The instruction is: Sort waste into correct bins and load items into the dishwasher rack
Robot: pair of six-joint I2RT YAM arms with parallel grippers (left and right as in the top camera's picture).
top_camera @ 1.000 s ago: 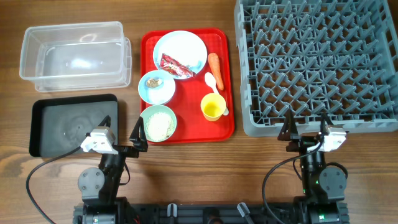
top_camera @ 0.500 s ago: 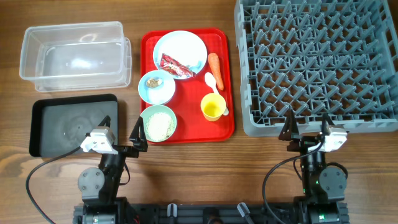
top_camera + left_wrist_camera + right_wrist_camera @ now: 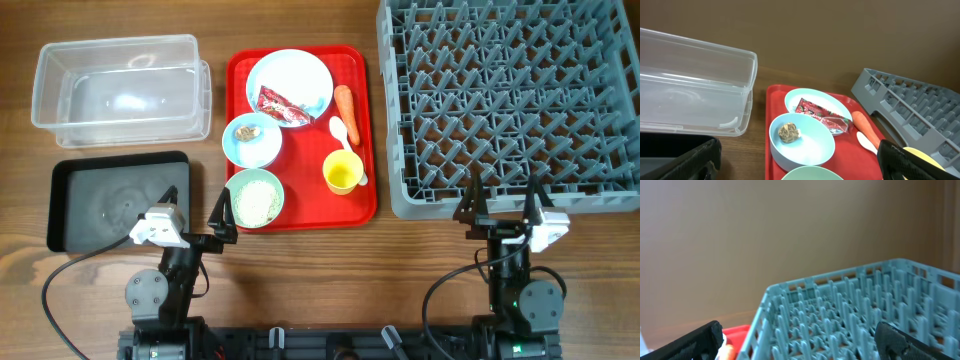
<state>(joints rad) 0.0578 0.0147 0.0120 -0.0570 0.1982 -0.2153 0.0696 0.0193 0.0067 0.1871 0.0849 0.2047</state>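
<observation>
On the red serving tray (image 3: 368,120) sit a pale blue plate (image 3: 305,68) with a red snack wrapper (image 3: 280,106), a small pale blue bowl (image 3: 262,150) with a brown food scrap (image 3: 247,131), a pale green bowl (image 3: 240,186) of white rice (image 3: 256,200), a yellow cup (image 3: 342,171), a white spoon (image 3: 338,128) and an orange carrot (image 3: 345,102). The grey dishwasher rack (image 3: 510,100) is at the right. The clear tub (image 3: 120,90) and black tray (image 3: 115,200) are at the left. My left gripper (image 3: 193,212) is open, near the green bowl. My right gripper (image 3: 504,203) is open at the rack's front edge. No tissue shows.
In the left wrist view the clear tub (image 3: 695,85), the blue bowl (image 3: 815,145) with the scrap (image 3: 789,131), the wrapper (image 3: 822,114) and the carrot (image 3: 867,127) show. The right wrist view shows the rack (image 3: 850,320). Bare wooden table lies along the front.
My right gripper has moved a little up at the rack's front edge. The left arm and all objects have not moved.
</observation>
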